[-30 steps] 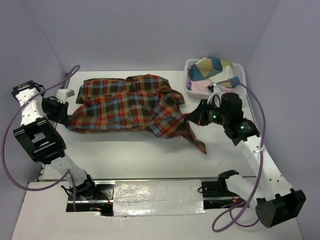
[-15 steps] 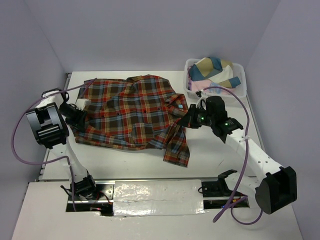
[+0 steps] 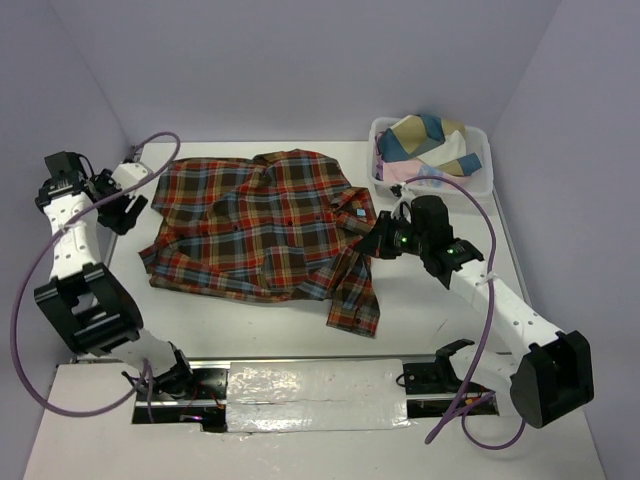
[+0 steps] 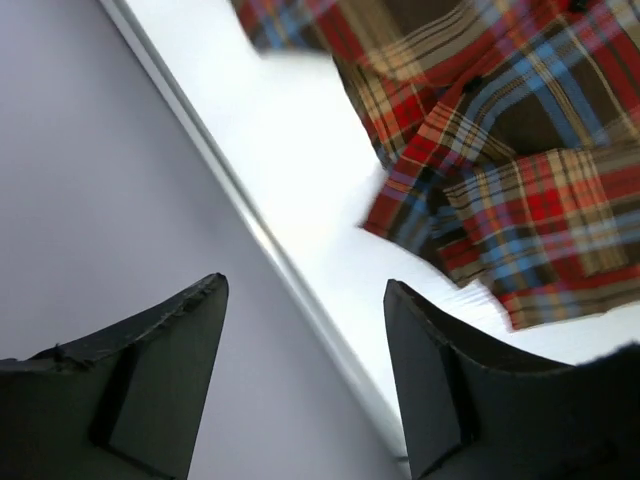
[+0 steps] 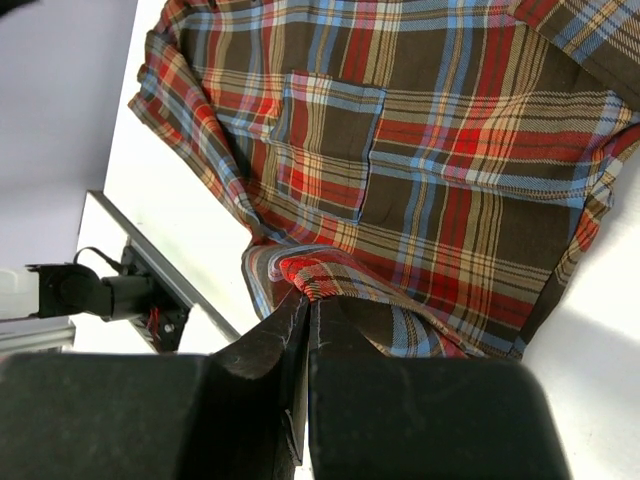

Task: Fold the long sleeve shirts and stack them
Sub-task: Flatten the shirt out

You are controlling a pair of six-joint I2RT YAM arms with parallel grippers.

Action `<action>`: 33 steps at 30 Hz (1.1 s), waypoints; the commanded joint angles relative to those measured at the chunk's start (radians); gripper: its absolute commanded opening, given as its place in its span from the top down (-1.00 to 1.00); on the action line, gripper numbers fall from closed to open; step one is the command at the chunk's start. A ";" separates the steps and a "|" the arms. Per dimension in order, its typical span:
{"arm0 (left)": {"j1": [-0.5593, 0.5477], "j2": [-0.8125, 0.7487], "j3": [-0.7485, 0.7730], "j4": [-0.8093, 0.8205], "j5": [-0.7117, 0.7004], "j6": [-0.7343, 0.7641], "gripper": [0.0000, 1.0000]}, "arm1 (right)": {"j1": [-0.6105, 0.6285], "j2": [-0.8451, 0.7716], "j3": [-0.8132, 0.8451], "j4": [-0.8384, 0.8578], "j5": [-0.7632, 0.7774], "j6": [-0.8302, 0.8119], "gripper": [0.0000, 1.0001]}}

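The red, brown and blue plaid long sleeve shirt (image 3: 260,225) lies spread across the table, one sleeve (image 3: 355,300) trailing toward the near edge. My left gripper (image 3: 124,208) hovers open just off the shirt's left edge, touching nothing. In the left wrist view its fingers (image 4: 305,380) stand wide apart over the table's border, the shirt (image 4: 500,150) beyond them. My right gripper (image 3: 376,243) is shut on a bunched fold at the shirt's right edge. The right wrist view shows that pinched fold at the fingertips (image 5: 308,295), with the chest pocket (image 5: 330,140) further out.
A white lattice basket (image 3: 480,183) holding other folded fabrics stands at the back right, close behind my right arm. Purple walls close in the table on the left, back and right. The left arm's cable (image 3: 150,150) loops over the table's back left corner.
My left gripper opened, let go of the shirt's left edge and drew back to the left. The shirt went from bunched to spread flat. The right gripper kept its hold.
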 commanded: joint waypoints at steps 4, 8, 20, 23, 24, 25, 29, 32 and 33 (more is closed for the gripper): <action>-0.137 -0.177 -0.246 -0.219 0.001 0.691 -0.53 | 0.005 -0.015 -0.022 0.072 -0.022 -0.038 1.00; -0.159 -0.323 -0.479 -0.180 -0.067 0.936 -0.58 | 0.005 -0.013 -0.029 0.095 -0.033 -0.040 1.00; -0.208 -0.297 -0.633 -0.013 -0.102 0.942 -0.73 | 0.005 0.025 0.001 0.061 -0.071 -0.058 1.00; -0.209 -0.288 -0.697 0.054 -0.117 0.942 -0.68 | 0.005 0.033 0.001 0.055 -0.068 -0.057 1.00; -0.209 -0.282 -0.717 0.076 -0.127 0.939 -0.67 | 0.005 0.040 0.004 0.049 -0.069 -0.057 1.00; -0.209 -0.270 -0.725 0.099 -0.133 0.928 -0.61 | 0.005 0.044 0.009 0.044 -0.069 -0.058 1.00; -0.209 -0.233 -0.756 0.249 -0.159 0.873 -0.04 | 0.003 0.045 0.026 -0.006 -0.059 -0.076 1.00; -0.208 -0.211 -0.739 0.266 -0.142 0.818 0.58 | -0.004 0.034 0.023 -0.029 -0.051 -0.087 1.00; -0.209 -0.210 -0.730 0.271 -0.130 0.796 1.00 | -0.010 0.037 0.024 -0.028 -0.052 -0.087 1.00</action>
